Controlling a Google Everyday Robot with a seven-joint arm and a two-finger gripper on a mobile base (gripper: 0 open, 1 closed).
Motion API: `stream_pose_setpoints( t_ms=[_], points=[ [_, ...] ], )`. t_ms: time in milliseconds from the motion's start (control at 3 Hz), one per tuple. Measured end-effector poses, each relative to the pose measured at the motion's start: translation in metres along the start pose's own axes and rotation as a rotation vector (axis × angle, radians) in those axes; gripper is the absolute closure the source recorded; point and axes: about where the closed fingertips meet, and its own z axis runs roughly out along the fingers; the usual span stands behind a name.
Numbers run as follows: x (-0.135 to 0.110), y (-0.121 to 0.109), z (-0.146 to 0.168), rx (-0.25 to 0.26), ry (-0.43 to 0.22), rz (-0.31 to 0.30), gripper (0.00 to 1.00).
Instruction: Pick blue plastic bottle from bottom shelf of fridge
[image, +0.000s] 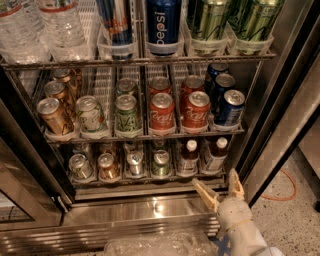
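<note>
The fridge (280, 105) stands open in front of me. Its bottom shelf (145, 181) holds several cans on the left and two small bottles with white caps and dark contents on the right. The blue plastic bottle (215, 155) is the rightmost one, with a like bottle (188, 157) beside it. My gripper (221, 188) is open, low at the fridge's sill, just below and in front of the rightmost bottle and apart from it.
The middle shelf holds red cola cans (162, 113), green and gold cans and blue cans (228, 107). Large water bottles (30, 27) and tall cans stand above. The dark door frame (30, 150) is at left. An orange cable (285, 192) lies on the floor at right.
</note>
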Motion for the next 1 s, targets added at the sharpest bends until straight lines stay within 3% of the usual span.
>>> stream_pose_setpoints(
  t_ms=[333,667,1000],
  points=[
    [0.0,0.0,0.0,0.0,0.0,0.0,0.39],
    [0.0001,0.0001,0.0,0.0,0.0,0.0,0.43],
    [0.0008,0.0006,0.0003,-0.001,0.001,-0.002,0.3]
  ],
)
